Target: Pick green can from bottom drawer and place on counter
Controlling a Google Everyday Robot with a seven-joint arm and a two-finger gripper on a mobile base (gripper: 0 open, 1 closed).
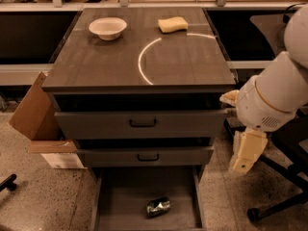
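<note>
The green can [158, 207] lies on its side on the floor of the open bottom drawer [120, 206], near the middle front. The counter [101, 66] is the dark grey cabinet top with a thin white arc. My gripper [246, 152] is the cream-coloured piece hanging down from the white arm [274, 93] at the right of the cabinet, level with the middle drawer. It is well above and to the right of the can, outside the drawer, and holds nothing that I can see.
A white bowl [108, 28] and a yellow sponge [173, 24] sit at the back of the counter. The two upper drawers [142, 123] stand slightly pulled out. A cardboard box [41, 121] stands on the left, and black chair legs [284, 196] on the right.
</note>
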